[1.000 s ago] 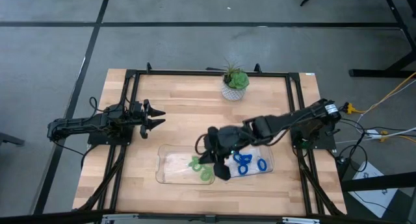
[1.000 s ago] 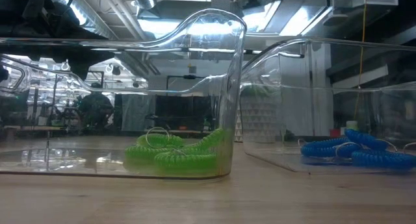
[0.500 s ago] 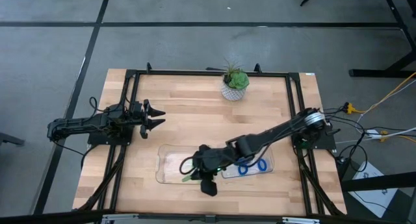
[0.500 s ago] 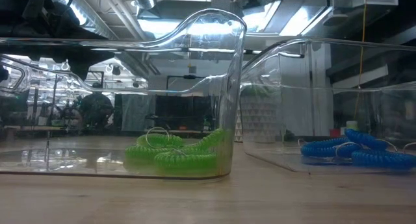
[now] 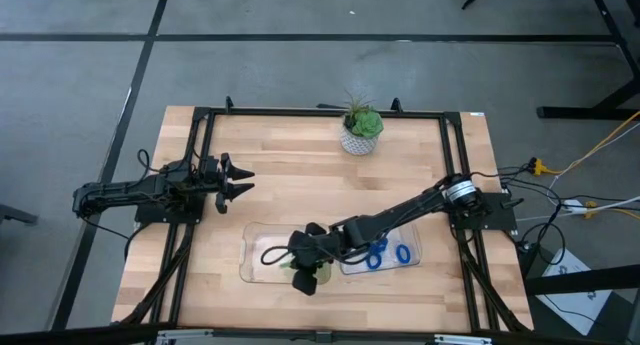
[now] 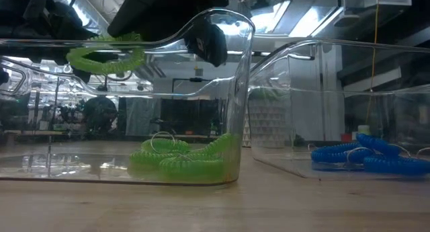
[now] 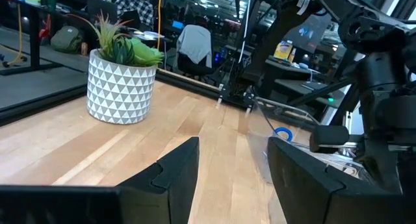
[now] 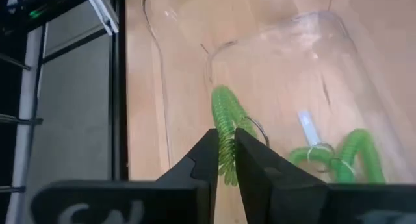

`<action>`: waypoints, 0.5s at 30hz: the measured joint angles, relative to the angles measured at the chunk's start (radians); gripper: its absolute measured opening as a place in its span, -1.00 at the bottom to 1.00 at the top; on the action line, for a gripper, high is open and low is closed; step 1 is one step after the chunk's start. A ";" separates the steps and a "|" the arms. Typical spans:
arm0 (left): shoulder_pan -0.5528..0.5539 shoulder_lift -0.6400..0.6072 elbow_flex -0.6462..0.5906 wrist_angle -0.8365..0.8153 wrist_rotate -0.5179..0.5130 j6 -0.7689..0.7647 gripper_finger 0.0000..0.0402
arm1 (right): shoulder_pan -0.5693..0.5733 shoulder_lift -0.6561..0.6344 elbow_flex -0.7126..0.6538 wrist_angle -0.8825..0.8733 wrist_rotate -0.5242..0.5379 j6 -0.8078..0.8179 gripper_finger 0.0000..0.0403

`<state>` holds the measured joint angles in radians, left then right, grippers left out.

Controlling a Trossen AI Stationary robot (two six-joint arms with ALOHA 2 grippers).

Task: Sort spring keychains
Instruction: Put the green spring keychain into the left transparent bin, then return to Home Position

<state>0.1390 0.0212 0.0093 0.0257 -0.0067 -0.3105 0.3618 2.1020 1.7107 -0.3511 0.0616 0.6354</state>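
— What can't you make out from above?
— The right gripper (image 5: pixel 303 268) covers part of the left clear tray (image 5: pixel 252 257), so the green spring keychains (image 5: pixel 322 272) there barely show at lower centre.
— And at table height?
— The arm (image 6: pixel 168 10) is cut off by the top edge. The blue spring keychains (image 6: pixel 369 158) run off the right edge.

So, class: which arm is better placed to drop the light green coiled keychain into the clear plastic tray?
Right: its gripper holds the green keychain above the left tray; the left gripper waits apart.
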 joint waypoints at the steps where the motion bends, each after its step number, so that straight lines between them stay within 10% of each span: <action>1: 0.000 0.000 0.000 0.000 0.000 0.000 -0.12 | -0.001 0.000 0.000 -0.001 0.000 -0.012 -0.76; 15: 0.000 0.000 0.000 0.000 0.000 0.000 -0.12 | -0.048 -0.009 0.000 -0.006 -0.235 0.050 -0.15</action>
<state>0.1394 0.0212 0.0093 0.0257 -0.0067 -0.3103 0.3135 2.0932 1.7107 -0.3569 -0.1735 0.6858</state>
